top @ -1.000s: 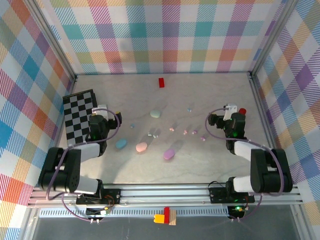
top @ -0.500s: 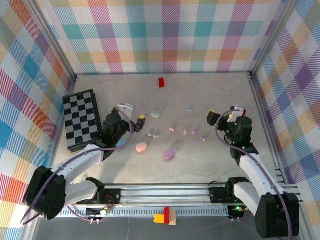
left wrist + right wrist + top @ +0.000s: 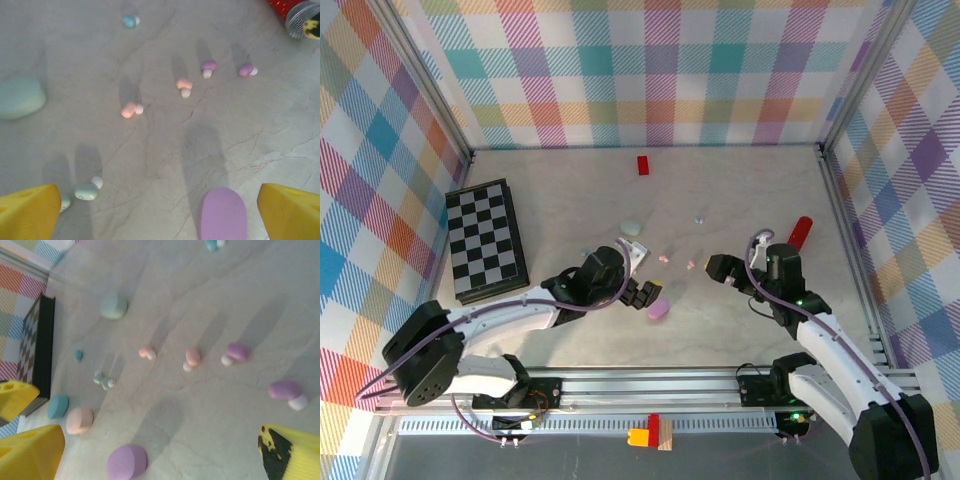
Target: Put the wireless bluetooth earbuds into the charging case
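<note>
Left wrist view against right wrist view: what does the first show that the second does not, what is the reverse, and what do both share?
The left wrist view adds the red cylinder with a mesh tip. The right wrist view adds the checkerboard, the blue case and the pink case. Both share the lilac case, the mint case, the pink earbuds, the lilac earbuds and the mint earbuds.

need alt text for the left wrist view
The left gripper hangs open over a pale marbled table, a lilac case between its yellow fingertips. Beyond lie scattered tiny earbuds in pink, lilac, blue and mint, with a mint case at left.
</note>
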